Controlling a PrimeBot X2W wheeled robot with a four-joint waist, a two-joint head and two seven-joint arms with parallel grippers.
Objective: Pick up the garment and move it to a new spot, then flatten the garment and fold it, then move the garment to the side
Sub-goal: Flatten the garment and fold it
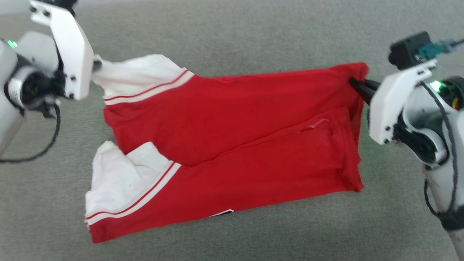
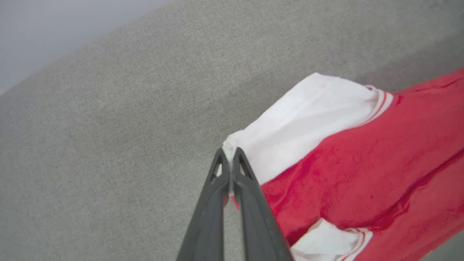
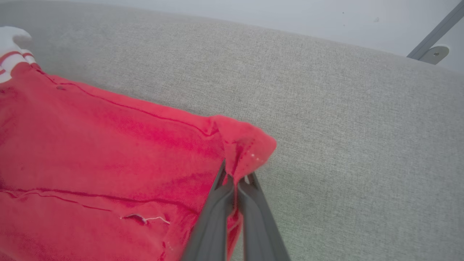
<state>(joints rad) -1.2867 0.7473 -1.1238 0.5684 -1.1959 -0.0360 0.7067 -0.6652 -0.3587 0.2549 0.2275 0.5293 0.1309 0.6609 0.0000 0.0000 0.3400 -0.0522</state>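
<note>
Below, grey woven surface (image 1: 253,29), pale wall (image 3: 290,14) beyond; left gripper (image 2: 229,154), right gripper (image 3: 237,177) clamped onto garment (image 1: 235,119).

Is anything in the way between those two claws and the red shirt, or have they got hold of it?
Nothing visible is in the way. The left claw is pinched shut on a white cuff of the shirt, and the right claw is pinched shut on a red corner at the other end.

no legible text, garment (image 1: 232,119) print (image 1: 222,213) mostly hidden
</note>
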